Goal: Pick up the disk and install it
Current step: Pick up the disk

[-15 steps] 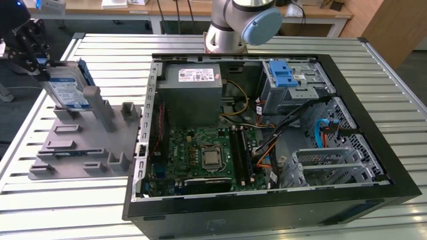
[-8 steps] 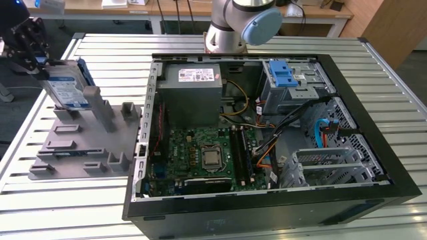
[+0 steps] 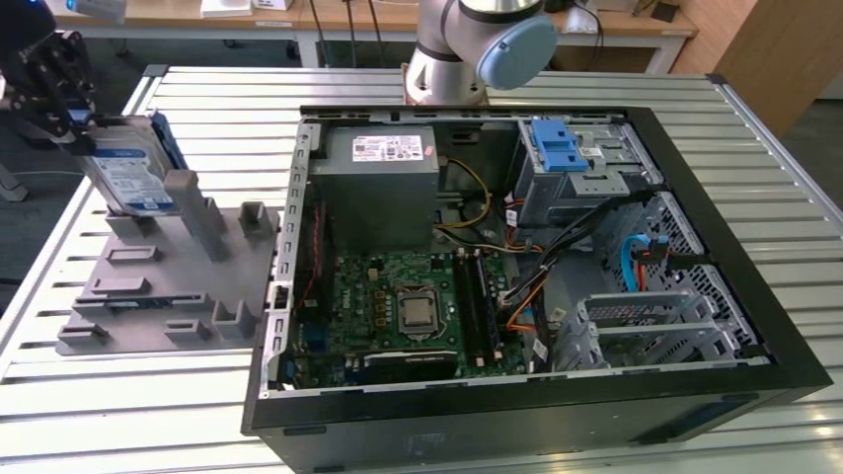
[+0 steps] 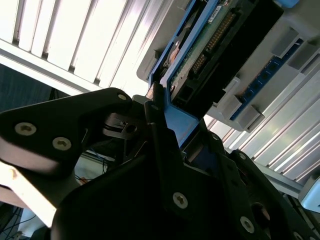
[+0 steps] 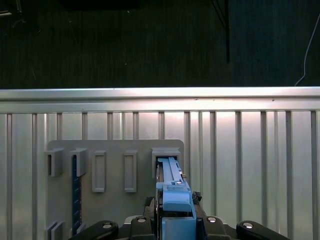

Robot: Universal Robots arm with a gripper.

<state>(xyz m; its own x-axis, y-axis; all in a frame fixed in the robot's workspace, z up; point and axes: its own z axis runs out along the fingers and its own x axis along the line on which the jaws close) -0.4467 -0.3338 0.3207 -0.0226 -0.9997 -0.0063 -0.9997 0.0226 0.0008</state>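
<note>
The disk (image 3: 132, 176) stands on edge at the far left corner of the grey slotted fixture (image 3: 145, 296), near the exterior view's left edge. Its white-and-blue label faces out and a blue rail runs along its edge. My black gripper (image 3: 77, 123) comes down on its top end and is shut on it. In the second wrist view a dark finger (image 4: 161, 150) presses against the blue rail of the disk (image 4: 220, 35), whose underside circuit board shows. The first wrist view looks down on the blue top edge of the disk (image 5: 172, 185) between my gripper's (image 5: 172, 220) jaws, over the fixture (image 5: 115, 150).
The open black computer case (image 3: 732, 232) lies on the slatted metal table (image 3: 158, 415), to the exterior view's right of the fixture. At its back right is a metal drive bay (image 3: 586, 178) topped by a blue latch (image 3: 560, 148). The arm's base (image 3: 461, 49) stands behind the case.
</note>
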